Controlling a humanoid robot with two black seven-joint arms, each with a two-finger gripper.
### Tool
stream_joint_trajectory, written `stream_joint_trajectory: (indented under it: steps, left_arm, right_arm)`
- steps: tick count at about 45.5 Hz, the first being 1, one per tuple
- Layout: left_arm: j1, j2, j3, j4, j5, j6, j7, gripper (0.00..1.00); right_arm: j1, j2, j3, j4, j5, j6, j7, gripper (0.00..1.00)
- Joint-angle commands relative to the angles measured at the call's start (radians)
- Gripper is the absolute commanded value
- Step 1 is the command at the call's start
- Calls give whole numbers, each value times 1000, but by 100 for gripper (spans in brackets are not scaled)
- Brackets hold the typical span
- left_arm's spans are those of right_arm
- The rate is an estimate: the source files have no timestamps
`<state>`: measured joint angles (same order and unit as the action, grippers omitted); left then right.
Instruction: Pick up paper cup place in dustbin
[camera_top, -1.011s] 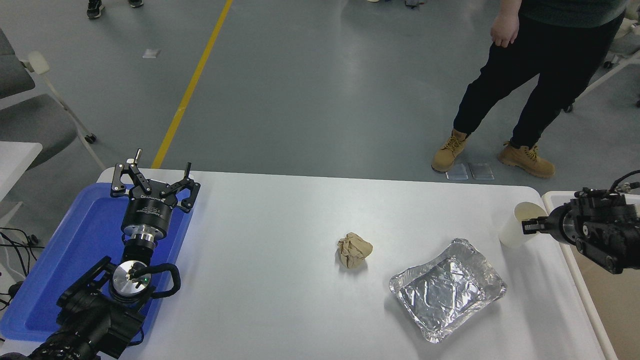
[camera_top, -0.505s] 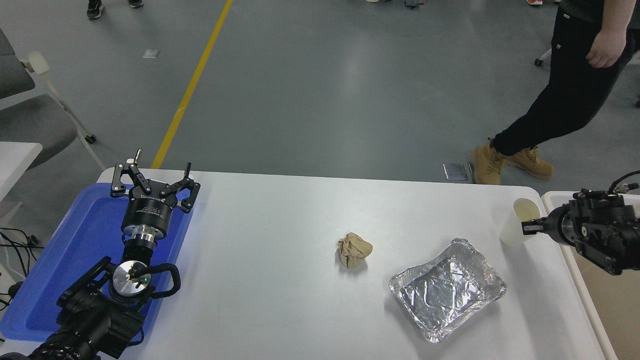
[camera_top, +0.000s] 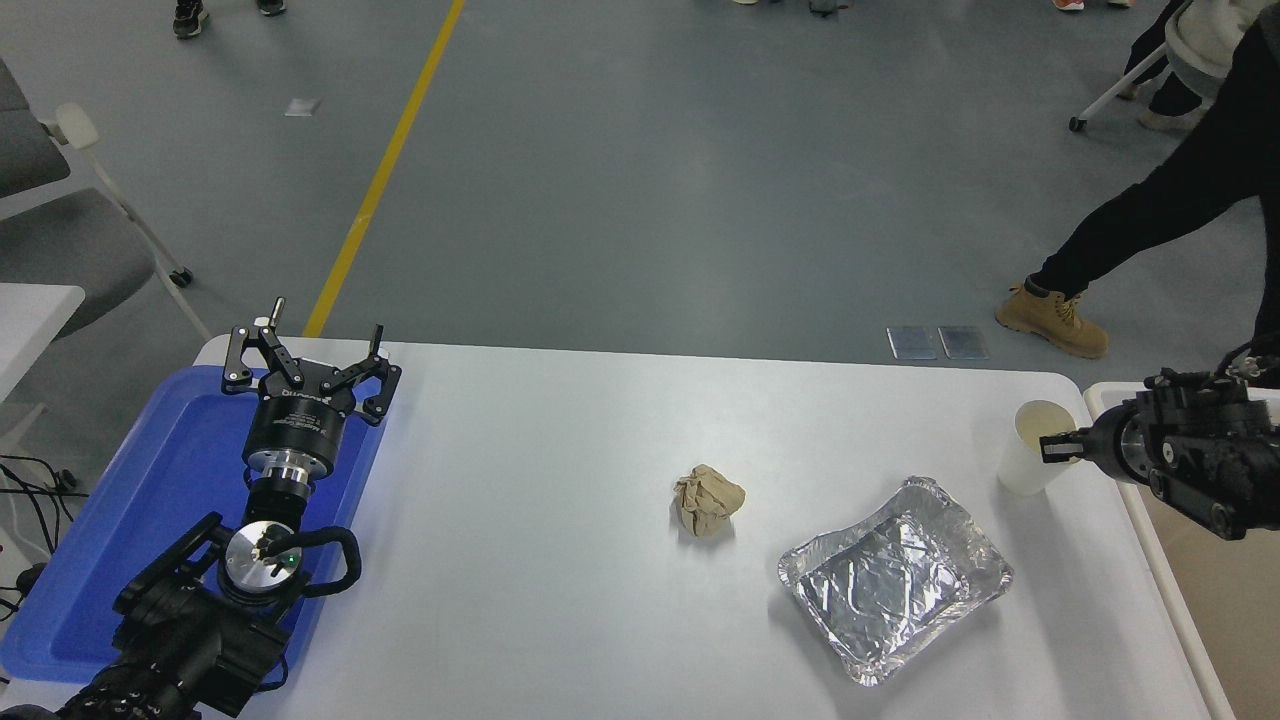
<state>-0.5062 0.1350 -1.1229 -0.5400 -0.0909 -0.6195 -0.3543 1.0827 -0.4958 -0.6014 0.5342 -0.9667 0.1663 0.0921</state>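
Note:
The paper cup (camera_top: 1025, 455) is white with a cream inside and stands near the table's far right edge. My right gripper (camera_top: 1056, 446) comes in from the right and is shut on the cup's rim, one finger inside and the rest hidden behind the wall. The dustbin (camera_top: 1176, 610) is a cream bin with an off-white rim just right of the table, under my right arm. My left gripper (camera_top: 306, 348) is parked open above the blue tray (camera_top: 160, 480) at the lower left.
A crumpled brown paper ball (camera_top: 708, 499) lies mid-table. A crinkled foil tray (camera_top: 893, 577) sits in front of and left of the cup. A person's legs (camera_top: 1150, 215) stride past the far right corner. A chair (camera_top: 60, 220) stands at far left.
The cup went from tilted to nearly upright in my right gripper, which shifted slightly up and left. The person walked off to the right. The left arm stayed still.

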Motion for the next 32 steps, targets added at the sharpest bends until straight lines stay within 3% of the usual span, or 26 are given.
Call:
stream_joint_trajectory:
  steps: [1,18,32]
  left_arm:
    - [0,0,0,0,0,0,1,100]
    - [0,0,0,0,0,-2,3,100]
    - [0,0,0,0,0,0,3,100]
  right_arm:
    - [106,-85,-14,119,-3,29,-3,0]
    - [463,-274,-175,389,-29,154,-5,0]
    - [813,-346,-343,543,-26,317,-5,0]
